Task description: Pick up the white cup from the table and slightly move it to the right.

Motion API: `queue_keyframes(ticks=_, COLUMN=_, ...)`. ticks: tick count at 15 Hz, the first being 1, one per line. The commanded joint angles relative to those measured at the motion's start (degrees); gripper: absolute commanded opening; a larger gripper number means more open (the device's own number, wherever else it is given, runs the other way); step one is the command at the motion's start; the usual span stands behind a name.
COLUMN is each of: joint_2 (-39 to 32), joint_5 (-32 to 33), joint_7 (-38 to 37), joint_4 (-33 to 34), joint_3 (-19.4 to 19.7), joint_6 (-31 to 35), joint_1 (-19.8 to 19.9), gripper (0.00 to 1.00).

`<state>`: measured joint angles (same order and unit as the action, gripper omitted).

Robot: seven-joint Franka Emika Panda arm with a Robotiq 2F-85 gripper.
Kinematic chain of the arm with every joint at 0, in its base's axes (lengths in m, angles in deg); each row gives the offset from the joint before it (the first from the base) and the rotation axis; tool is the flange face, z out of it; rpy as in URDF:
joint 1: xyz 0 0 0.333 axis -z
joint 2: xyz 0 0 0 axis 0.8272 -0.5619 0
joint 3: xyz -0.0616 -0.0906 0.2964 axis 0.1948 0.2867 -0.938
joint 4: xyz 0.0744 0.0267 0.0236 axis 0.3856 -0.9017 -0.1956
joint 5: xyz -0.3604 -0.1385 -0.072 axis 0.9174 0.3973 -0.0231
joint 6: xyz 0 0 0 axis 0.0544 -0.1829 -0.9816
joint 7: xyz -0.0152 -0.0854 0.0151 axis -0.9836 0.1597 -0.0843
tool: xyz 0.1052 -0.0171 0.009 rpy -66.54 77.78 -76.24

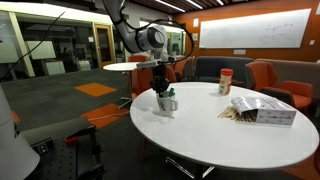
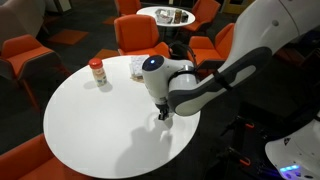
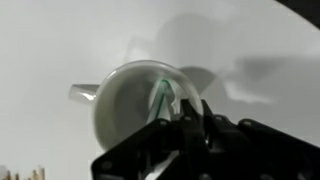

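Observation:
The white cup [image 1: 167,103] stands near the edge of the large round white table [image 1: 250,140]. In the wrist view the white cup [image 3: 125,105] fills the middle, handle to the left, with a greenish stick inside. My gripper [image 1: 161,90] comes down from above with its fingers [image 3: 188,115] closed over the cup's rim, one inside and one outside. In an exterior view the gripper [image 2: 165,114] and arm hide nearly all of the cup above the table [image 2: 90,130]. I cannot tell whether the cup is off the tabletop.
A tall red-and-white canister [image 1: 226,81] stands at the table's far side and also shows in an exterior view [image 2: 97,72]. A white box of wooden stirrers lies beside it. Orange chairs [image 2: 140,35] ring the table; a smaller round table [image 1: 125,66] stands behind.

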<state>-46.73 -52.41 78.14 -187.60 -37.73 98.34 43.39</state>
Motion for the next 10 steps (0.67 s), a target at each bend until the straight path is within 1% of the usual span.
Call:
queue_keyframes(ticks=1, joint_2=0.29, joint_5=-5.52, joint_7=-4.73, joint_4=4.03, joint_3=0.75, joint_6=-3.78, joint_1=1.17, gripper=0.0)
queue_keyframes(ticks=4, joint_2=-1.15, joint_5=-8.85, joint_7=-9.22, joint_4=9.66, joint_3=2.09, joint_6=-8.12, joint_1=1.66, gripper=0.0)
queue_keyframes(ticks=5, joint_2=-2.3, joint_5=-10.26, joint_7=-10.33, joint_4=12.49, joint_3=2.28, joint_6=-10.68, joint_1=2.0, gripper=0.0)
queue_keyframes(ticks=7, joint_2=-4.98, joint_5=-12.73, joint_7=-12.71, joint_4=18.18, joint_3=2.7, joint_6=-15.7, joint_1=2.51, gripper=0.0)
queue_keyframes(ticks=10, joint_2=-10.33, joint_5=-17.12, joint_7=-17.24, joint_4=26.55, joint_3=3.14, joint_6=-20.81, joint_1=2.95, gripper=0.0)
